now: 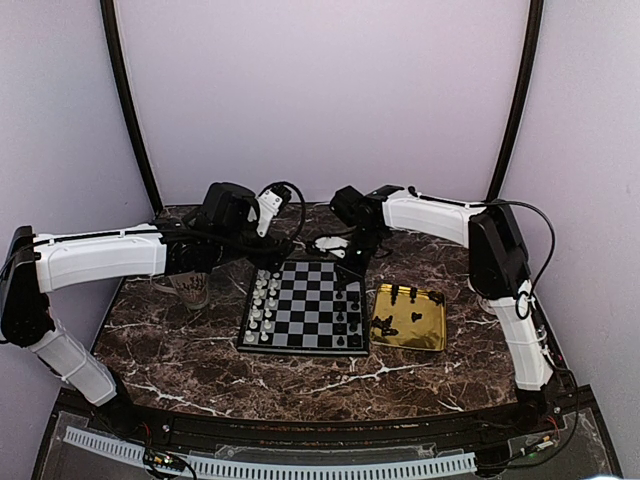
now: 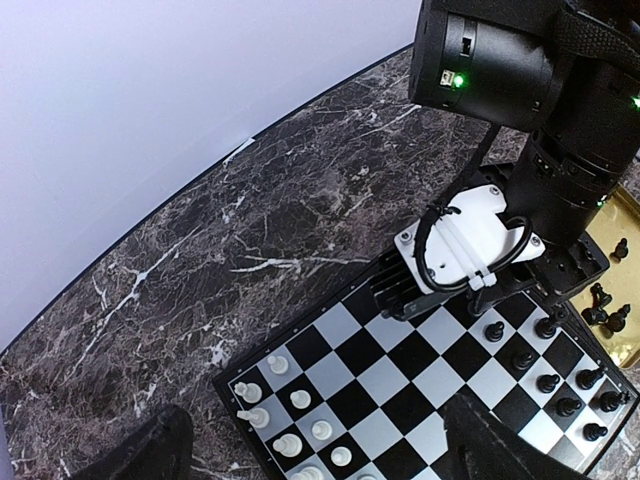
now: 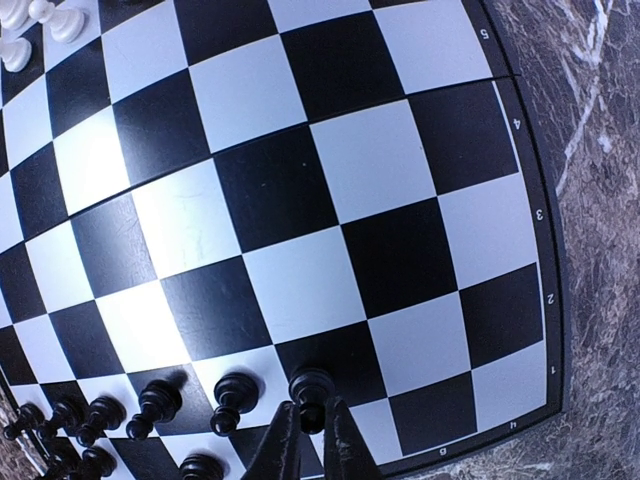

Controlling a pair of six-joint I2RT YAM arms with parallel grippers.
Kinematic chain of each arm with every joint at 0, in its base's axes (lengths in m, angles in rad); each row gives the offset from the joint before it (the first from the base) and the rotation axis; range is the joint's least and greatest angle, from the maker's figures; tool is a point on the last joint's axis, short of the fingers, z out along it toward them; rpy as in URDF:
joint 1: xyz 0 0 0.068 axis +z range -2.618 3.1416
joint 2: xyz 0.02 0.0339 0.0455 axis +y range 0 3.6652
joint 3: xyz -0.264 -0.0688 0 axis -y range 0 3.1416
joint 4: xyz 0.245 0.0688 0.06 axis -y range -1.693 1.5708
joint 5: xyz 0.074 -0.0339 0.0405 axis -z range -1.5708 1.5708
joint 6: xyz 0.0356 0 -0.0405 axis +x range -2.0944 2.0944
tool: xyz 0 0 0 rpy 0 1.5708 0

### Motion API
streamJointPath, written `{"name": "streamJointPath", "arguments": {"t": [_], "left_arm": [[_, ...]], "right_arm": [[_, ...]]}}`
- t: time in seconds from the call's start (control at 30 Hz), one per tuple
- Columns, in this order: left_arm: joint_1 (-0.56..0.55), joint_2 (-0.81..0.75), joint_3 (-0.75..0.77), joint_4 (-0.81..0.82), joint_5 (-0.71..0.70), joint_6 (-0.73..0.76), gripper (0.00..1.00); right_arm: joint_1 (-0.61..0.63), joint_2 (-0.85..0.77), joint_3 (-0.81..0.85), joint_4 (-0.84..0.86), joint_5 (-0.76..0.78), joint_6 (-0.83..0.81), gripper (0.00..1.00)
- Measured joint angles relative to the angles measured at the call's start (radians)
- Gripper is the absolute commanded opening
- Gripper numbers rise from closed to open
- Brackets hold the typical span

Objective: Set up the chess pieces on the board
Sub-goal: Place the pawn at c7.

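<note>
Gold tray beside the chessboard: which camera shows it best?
Top external view: the whole gold tray shows, right of the board, with a few black pieces on it. The left wrist view catches only one corner; the right wrist view misses it.

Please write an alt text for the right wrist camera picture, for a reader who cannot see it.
The right hand pinches a small black chess pawn standing on a dark square near the edge of the flat black-and-pale chequered chessboard. More small black chess pieces stand in a row beside it; the dark marble table shows at the right.
</note>
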Motion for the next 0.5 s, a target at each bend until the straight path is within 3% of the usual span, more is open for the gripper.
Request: {"name": "streamJointPath", "arguments": {"t": [0.5], "left_arm": [[0.0, 0.0, 0.0, 0.0, 0.0, 0.002, 0.9]], "right_arm": [[0.004, 0.009, 0.001, 0.001, 0.017, -0.004, 0.11]]}}
